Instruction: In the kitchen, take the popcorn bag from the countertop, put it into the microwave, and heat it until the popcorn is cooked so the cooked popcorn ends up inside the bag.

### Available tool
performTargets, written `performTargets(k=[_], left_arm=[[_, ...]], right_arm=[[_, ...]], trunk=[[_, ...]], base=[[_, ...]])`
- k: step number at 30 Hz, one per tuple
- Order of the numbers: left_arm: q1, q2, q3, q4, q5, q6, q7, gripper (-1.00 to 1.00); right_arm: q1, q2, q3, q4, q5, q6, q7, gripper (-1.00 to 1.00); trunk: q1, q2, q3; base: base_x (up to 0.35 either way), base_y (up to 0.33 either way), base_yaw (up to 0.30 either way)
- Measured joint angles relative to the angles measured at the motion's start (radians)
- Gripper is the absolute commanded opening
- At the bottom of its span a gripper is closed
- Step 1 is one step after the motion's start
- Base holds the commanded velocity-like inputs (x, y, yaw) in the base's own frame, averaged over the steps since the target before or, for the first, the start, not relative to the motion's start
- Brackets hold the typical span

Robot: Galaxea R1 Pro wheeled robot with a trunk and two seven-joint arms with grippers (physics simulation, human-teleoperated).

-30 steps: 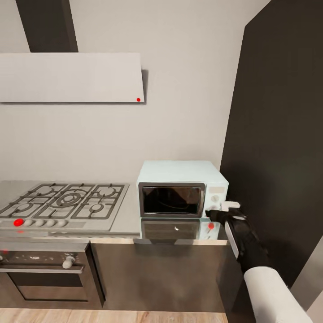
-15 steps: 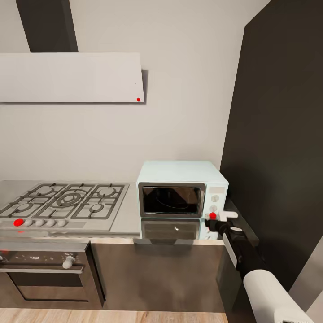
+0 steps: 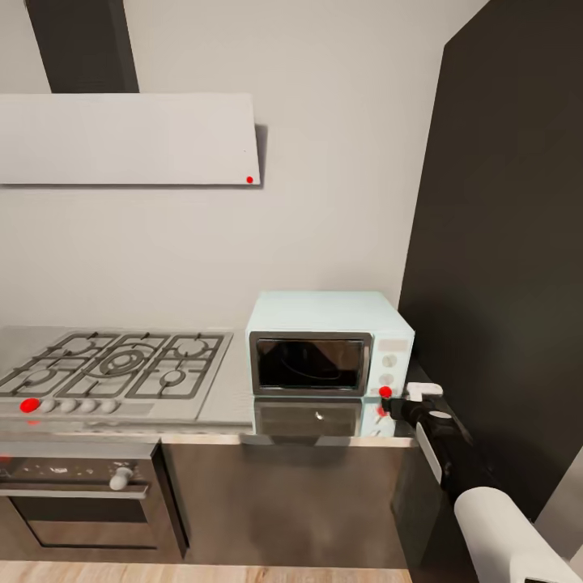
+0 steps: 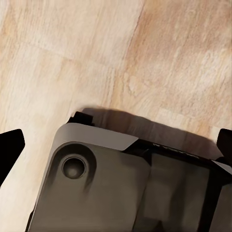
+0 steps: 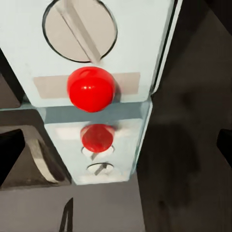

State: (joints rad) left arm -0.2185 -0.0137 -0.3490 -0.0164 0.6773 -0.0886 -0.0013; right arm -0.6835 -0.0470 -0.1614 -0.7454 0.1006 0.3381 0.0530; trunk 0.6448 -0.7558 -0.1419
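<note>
The pale blue microwave (image 3: pixel 328 312) stands on the glossy steel countertop (image 3: pixel 231 397) with its dark glass door (image 3: pixel 309 362) shut. The glass is too dark to see through, and the popcorn bag and popcorn are hidden from me. My right gripper (image 3: pixel 405 398) is open at the lower right corner of the side panel, just right of a red button (image 3: pixel 385 392). The right wrist view looks straight at that red button (image 5: pixel 92 88), a knob (image 5: pixel 79 29) and their mirror image in the countertop. My left gripper (image 4: pixel 116 145) is open, pointing down at the wooden floor (image 4: pixel 145 58).
A gas hob (image 3: pixel 113 364) lies left of the microwave, with an oven (image 3: pixel 81 494) below it and a range hood (image 3: pixel 129 138) above. A tall dark cabinet (image 3: pixel 502 243) stands close on the right of my right arm. My own base (image 4: pixel 121 193) is under the left gripper.
My right gripper has drawn back down and to the right, off the panel's lower corner, uncovering the red button. The head view has shifted slightly.
</note>
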Motion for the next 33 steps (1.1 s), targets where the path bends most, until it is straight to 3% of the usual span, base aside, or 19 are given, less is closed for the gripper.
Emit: performTargets(k=[7, 19, 20, 33], left_arm=[[0.000, 0.000, 0.000, 0.000, 0.000, 0.000, 0.000, 1.00], [0.000, 0.000, 0.000, 0.000, 0.000, -0.001, 0.000, 1.00], [0.000, 0.000, 0.000, 0.000, 0.000, -0.001, 0.000, 1.00], [0.000, -0.002, 0.000, 0.000, 0.000, -0.001, 0.001, 1.00]], right_arm=[[0.000, 0.006, 0.001, 0.003, 0.001, 0.001, -0.001, 1.00], [0.000, 0.011, 0.003, 0.037, 0.005, 0.001, -0.014, 1.00], [0.000, 0.012, 0.003, 0.037, 0.005, 0.001, -0.015, -1.00], [0.000, 0.014, 0.006, 0.050, 0.005, 0.004, -0.016, -1.00]], trunk=[[0.000, 0.000, 0.000], [0.000, 0.000, 0.000], [0.000, 0.000, 0.000], [0.000, 0.000, 0.000]], base=[[0.246, 0.000, 0.000], [0.014, 0.000, 0.000], [0.000, 0.000, 0.000], [0.000, 0.000, 0.000]])
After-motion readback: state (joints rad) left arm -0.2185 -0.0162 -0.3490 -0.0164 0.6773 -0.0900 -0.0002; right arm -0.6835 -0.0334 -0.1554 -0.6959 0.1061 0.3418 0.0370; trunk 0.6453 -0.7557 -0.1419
